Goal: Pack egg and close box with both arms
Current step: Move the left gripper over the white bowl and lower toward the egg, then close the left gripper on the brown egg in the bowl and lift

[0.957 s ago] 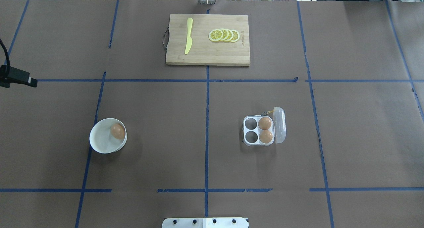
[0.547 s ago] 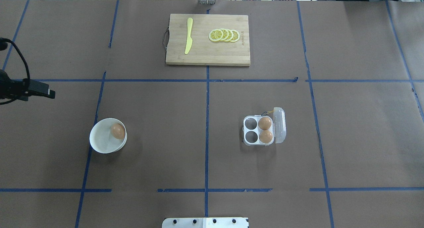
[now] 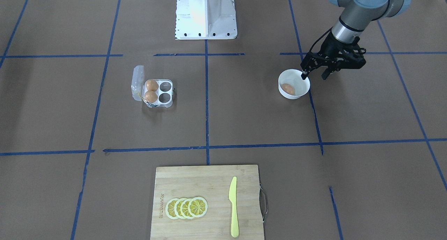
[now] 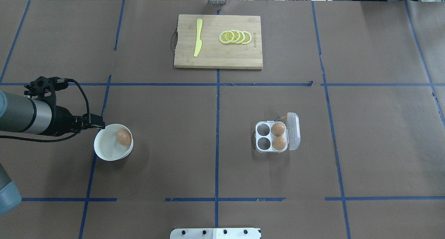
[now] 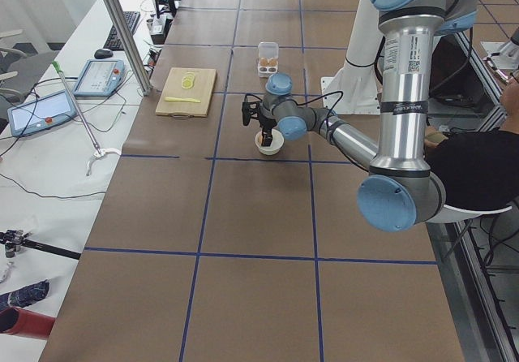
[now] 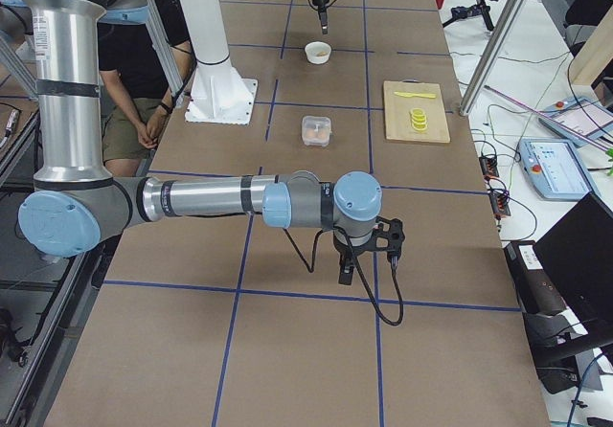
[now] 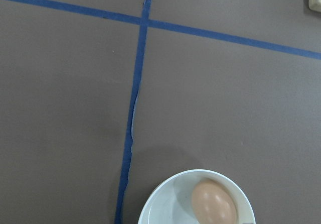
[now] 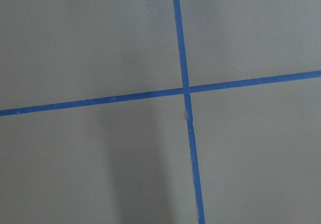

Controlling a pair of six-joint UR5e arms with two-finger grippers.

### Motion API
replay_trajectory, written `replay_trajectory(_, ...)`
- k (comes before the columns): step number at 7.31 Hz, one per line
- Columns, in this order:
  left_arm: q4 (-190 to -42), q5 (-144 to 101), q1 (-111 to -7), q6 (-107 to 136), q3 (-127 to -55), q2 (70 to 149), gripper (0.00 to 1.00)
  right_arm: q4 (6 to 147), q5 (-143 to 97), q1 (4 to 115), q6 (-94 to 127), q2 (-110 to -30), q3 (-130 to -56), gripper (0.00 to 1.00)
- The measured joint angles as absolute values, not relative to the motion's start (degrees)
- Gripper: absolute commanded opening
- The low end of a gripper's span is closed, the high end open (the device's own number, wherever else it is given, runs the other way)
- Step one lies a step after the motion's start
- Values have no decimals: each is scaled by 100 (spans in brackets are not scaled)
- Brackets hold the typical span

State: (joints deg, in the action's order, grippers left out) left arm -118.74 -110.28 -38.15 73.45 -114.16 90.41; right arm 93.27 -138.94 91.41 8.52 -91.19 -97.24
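Overhead exterior lets you read the table (image 4: 174,110) outward from the white pedestal (image 4: 215,233) at the robot's edge. Nearest, on the robot's left, the egg (image 4: 123,137) you want packed lies inside the white bowl (image 4: 104,152), resting against the wall on the side toward the box. The left gripper (image 3: 316,73) hangs just outside the bowl's rim on the side away from the box, and the front-facing view shows its fingers (image 3: 306,71) spread apart and empty, pointing down. That looks like a pre-grasp stance, so you likely have to bring it over the bowl before it descends. Its wrist camera sees the egg only at the bottom edge of the frame, which supports that. In the same row, well apart on the robot's right, the box (image 4: 263,129) sits with its lid (image 4: 293,131) swung open on the side away from the bowl. 2 eggs (image 4: 278,129) fill the cells beside the hinge, so the 2 empty cells face the bowl and the approach is unobstructed. The right gripper (image 6: 369,255) waits farther out to the right over bare table, presumably parked until the lid needs closing; you cannot tell whether its fingers are spread or closed. Farthest away, the cutting board (image 4: 215,55) carries a yellow knife (image 4: 198,37) and lemon slices (image 4: 235,36).
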Motion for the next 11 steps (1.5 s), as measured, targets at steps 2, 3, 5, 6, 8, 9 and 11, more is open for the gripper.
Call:
replay_trajectory(2,-11709,-10855,-3615,7359,-11215,9332,79,9333,-13895,9141,853,-9122,-9718,100)
replay_trajectory(3,-11617,-10811,-3525,7400,-11178,9424,78,9334,-13896,9140,852,-9125,-9712,100)
replay_trajectory(5,-11552,-10718,-3337,7533,-11088,9522,77,9331,-13895,9141,847,-9136,-9695,100)
replay_trajectory(6,-11544,-10696,-3271,7572,-11015,9584,76,9332,-13896,9141,845,-9141,-9684,100)
replay_trajectory(8,-11540,-10675,-3224,7613,-10745,9799,76,9334,-13896,9141,844,-9148,-9678,100)
replay_trajectory(9,-11540,-10664,-3217,7618,-10678,9847,76,9334,-13895,9141,844,-9149,-9675,100)
replay_trajectory(11,-11540,-10590,-3204,7620,-10628,9852,75,9334,-13898,9141,844,-9149,-9674,100)
